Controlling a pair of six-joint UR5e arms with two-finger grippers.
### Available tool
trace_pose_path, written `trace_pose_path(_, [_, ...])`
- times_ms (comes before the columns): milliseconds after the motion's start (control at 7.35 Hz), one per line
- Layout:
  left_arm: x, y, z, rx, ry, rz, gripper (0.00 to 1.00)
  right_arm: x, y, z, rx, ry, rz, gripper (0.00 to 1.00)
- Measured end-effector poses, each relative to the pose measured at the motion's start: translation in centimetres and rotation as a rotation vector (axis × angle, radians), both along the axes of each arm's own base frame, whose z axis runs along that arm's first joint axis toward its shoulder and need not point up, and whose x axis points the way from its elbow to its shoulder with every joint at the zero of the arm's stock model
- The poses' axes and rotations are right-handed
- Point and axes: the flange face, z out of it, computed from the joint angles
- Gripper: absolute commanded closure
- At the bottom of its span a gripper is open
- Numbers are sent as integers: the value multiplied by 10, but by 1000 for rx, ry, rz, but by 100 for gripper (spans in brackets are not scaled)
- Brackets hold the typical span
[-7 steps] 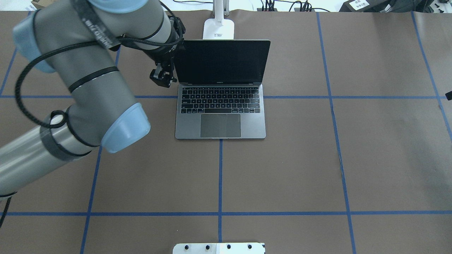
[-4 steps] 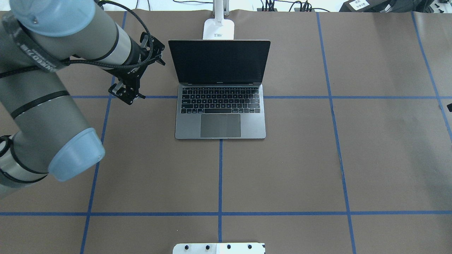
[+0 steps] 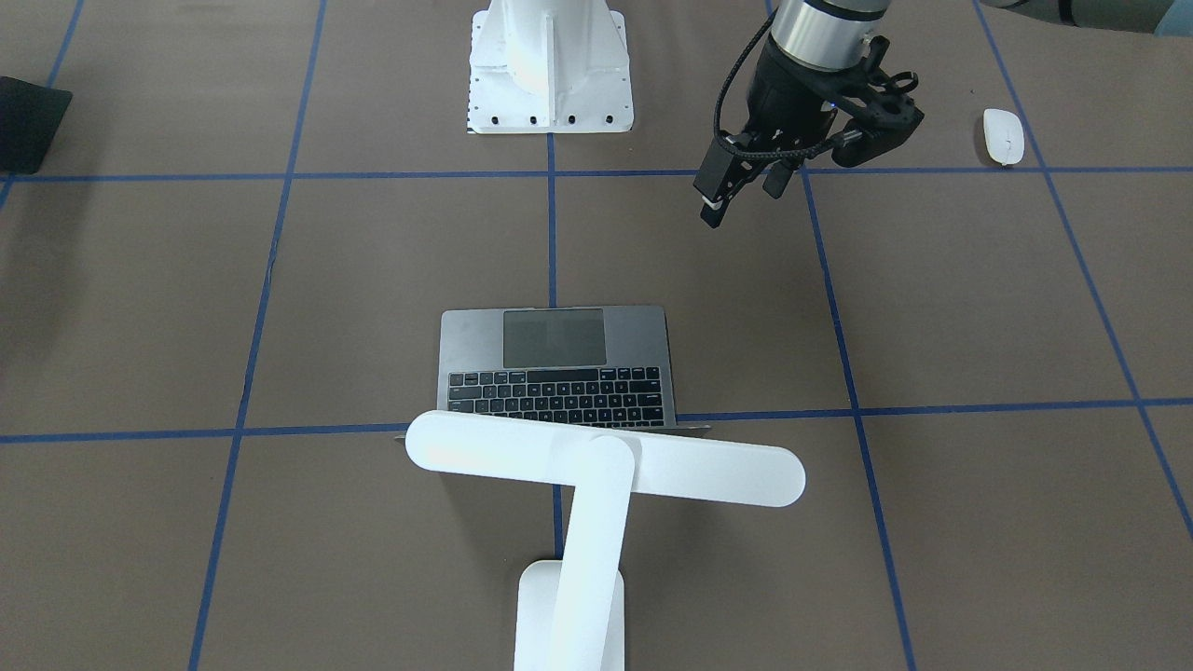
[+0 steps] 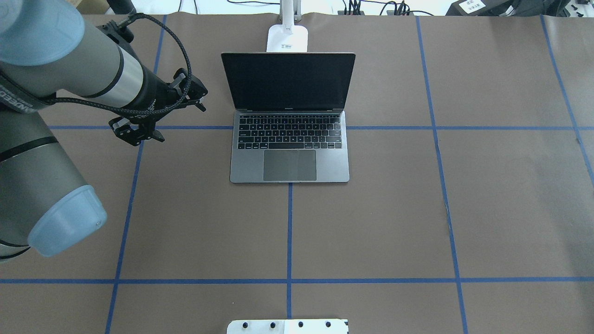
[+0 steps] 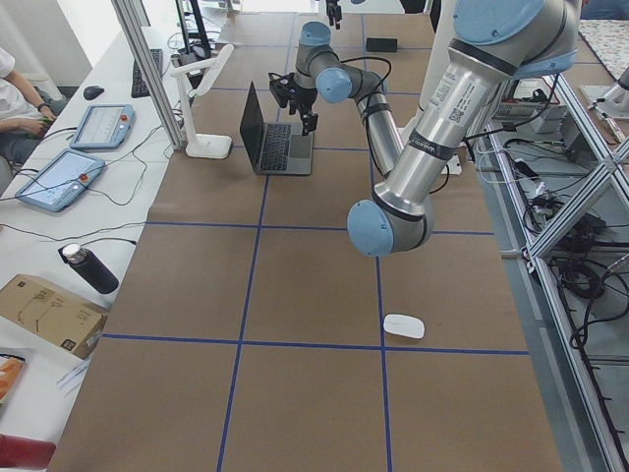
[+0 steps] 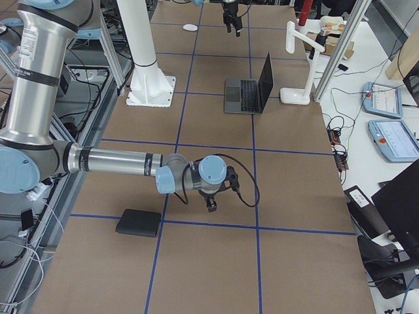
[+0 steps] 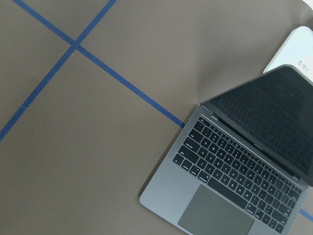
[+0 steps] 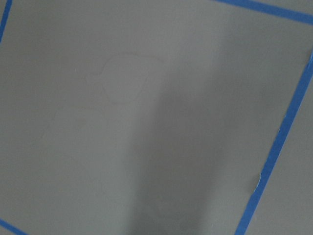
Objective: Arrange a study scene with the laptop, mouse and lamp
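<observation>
1. The mouse (image 3: 1004, 136) lies flat on the desk (image 4: 464, 208) near its left end, toward the robot-side edge. It is well apart from everything else, and nothing touches it.
2. The left fingers (image 3: 876, 126) hang above bare desk off the left side of the laptop (image 4: 290, 153). They look spread and carry nothing. From them, the mouse lies toward the desk's left end and toward the robot-side edge.
3. The mouse's long axis runs from the robot-side edge toward the operators' edge. By my reading, a grip would therefore close across its narrow width, along the desk's length.
4. The right fingers (image 6: 211, 201) hover over the desk's right end, near a black mat (image 6: 139, 222). The laptop stands between them and the mouse. They are released, not clenched. The left arm is plainly the nearer one, so fetching the mouse looks like its job.
5. The laptop stands open at the middle of the desk, its screen toward the operators' edge. The lamp (image 3: 606, 471) stands just behind it at that edge, its bar head reaching across above the top of the screen. These two look placed, and the mouse seems to be the item left to bring beside the laptop.
</observation>
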Motion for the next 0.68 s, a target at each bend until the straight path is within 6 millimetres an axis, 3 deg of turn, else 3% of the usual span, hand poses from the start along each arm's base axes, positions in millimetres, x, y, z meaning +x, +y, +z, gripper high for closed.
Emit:
trace_pose_path(272, [-3, -3, -1, 34, -5, -11, 1, -9, 32, 26, -9, -14, -87, 11])
trace_pose_path(680, [-8, -5, -8, 59, -4, -37, 1, -51, 54, 59, 4, -75, -293, 11])
